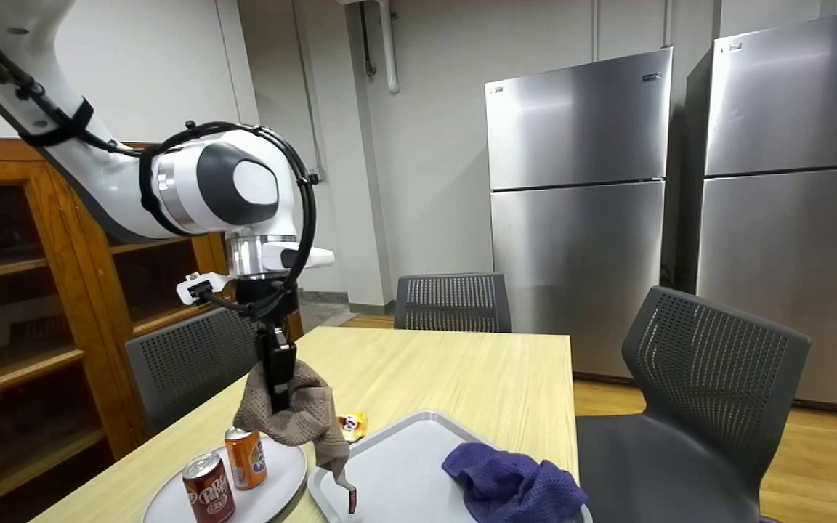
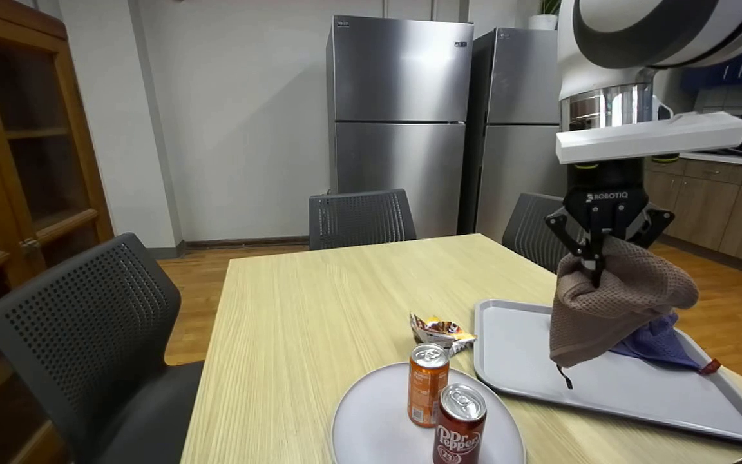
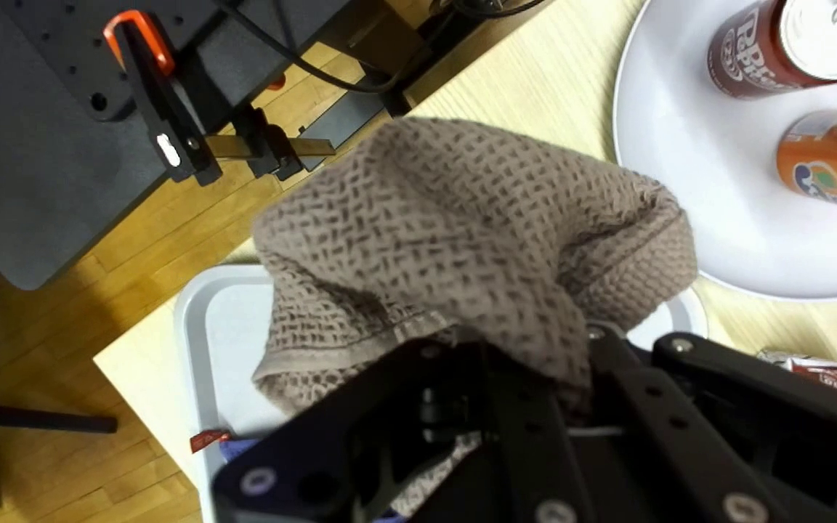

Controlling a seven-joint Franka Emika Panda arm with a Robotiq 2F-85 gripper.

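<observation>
A brown waffle-weave cloth (image 1: pixel 309 396) hangs from my gripper (image 1: pixel 280 399), which is shut on it, above the near part of the table. In an exterior view the cloth (image 2: pixel 641 283) drapes below the gripper (image 2: pixel 596 270), over a grey tray (image 2: pixel 525 338). A crumpled purple cloth (image 1: pixel 516 483) lies on that tray. In the wrist view the brown cloth (image 3: pixel 447 240) covers much of the picture and hides the fingertips. Beside the tray, a round plate (image 2: pixel 371 412) bears an orange can (image 2: pixel 428 386) and a dark red Dr Pepper can (image 2: pixel 458 428), both upright.
A snack wrapper (image 2: pixel 438 334) lies on the wooden table (image 2: pixel 306 303) between plate and tray. Dark chairs (image 1: pixel 702 392) stand round the table. A wooden cabinet (image 1: pixel 62 290) and steel refrigerators (image 1: pixel 578 240) stand beyond. A black clamp (image 3: pixel 164 109) shows in the wrist view.
</observation>
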